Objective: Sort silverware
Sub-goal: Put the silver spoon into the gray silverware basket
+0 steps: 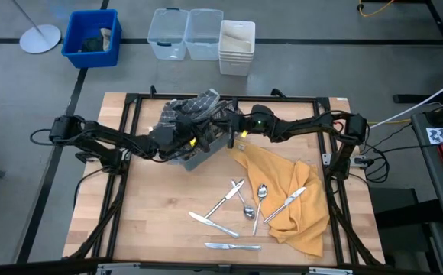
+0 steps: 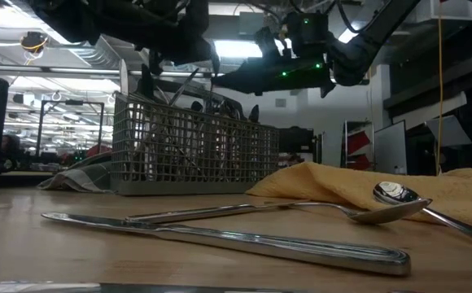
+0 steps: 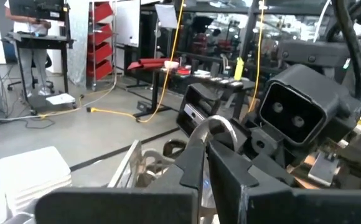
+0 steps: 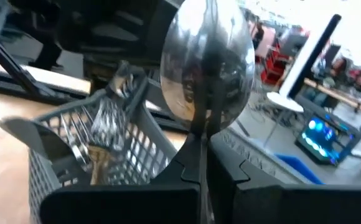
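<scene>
A grey wire-mesh caddy [image 1: 197,150] stands at the table's far middle, partly on a checkered cloth [image 1: 177,111], with forks [image 4: 99,124] upright inside. My left gripper [image 1: 189,142] hovers over it, shut on a spoon [image 3: 216,127]. My right gripper [image 1: 224,127] is at the caddy's right rim, shut on another spoon [image 4: 205,68]. Loose silverware lies nearer: three knives [image 1: 214,224] [image 1: 231,246] and two spoons [image 1: 260,198]. My left gripper [image 3: 204,155] pinches a spoon between its two fingers; the rounded silver bowl [image 3: 221,124] sticks out past the fingertips. It is lifted clear above the caddy, and the fingers hide the handle. My right gripper [image 4: 204,142] pinches its spoon at the neck [image 4: 200,134], just below the bowl. The bowl stands out beyond the fingertips, the handle is hidden between the fingers, and the spoon is clear above the caddy [image 4: 87,155].
A yellow cloth [image 1: 286,187] covers the table's right part, with a knife [image 1: 286,205] lying on it. Black frame rails [image 1: 130,137] run around the table. Beyond the far edge are clear bins [image 1: 183,32] and a blue bin [image 1: 92,37].
</scene>
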### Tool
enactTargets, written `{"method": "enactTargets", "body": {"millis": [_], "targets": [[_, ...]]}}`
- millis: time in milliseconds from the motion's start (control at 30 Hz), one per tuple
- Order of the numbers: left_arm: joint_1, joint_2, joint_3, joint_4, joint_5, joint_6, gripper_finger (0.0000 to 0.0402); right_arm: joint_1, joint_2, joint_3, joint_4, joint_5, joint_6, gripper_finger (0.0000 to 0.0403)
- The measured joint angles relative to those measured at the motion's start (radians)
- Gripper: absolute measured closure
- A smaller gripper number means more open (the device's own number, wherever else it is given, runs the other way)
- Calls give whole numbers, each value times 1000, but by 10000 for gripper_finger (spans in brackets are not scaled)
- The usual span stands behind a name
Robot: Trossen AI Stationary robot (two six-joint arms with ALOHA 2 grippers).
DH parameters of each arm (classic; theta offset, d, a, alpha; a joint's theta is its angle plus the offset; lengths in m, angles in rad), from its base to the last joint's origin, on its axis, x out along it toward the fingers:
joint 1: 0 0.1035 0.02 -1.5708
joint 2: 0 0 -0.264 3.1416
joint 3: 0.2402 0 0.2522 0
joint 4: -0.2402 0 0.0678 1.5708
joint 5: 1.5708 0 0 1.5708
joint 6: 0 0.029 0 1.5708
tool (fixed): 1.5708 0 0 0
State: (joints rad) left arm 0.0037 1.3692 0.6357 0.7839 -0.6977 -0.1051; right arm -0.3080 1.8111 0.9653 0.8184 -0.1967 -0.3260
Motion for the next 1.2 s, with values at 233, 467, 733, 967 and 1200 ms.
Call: {"method": "enactTargets", "body": {"millis": [233,467,733,967,1200], "targets": [[3,0,0,-11,4,0,386,0,0,1,-35,7,2,393],[2,-2,0,-17,6,20,386,1,0,2,-40,22,4,393],[2,-5,0,-14,18,35,386,1,-3,2,-75,63,13,357],[0,-7,2,-14,17,35,386,-1,0,0,-192,161,34,282],[-3,-7,2,-15,13,35,386,0,-4,2,-280,182,34,268]]}}
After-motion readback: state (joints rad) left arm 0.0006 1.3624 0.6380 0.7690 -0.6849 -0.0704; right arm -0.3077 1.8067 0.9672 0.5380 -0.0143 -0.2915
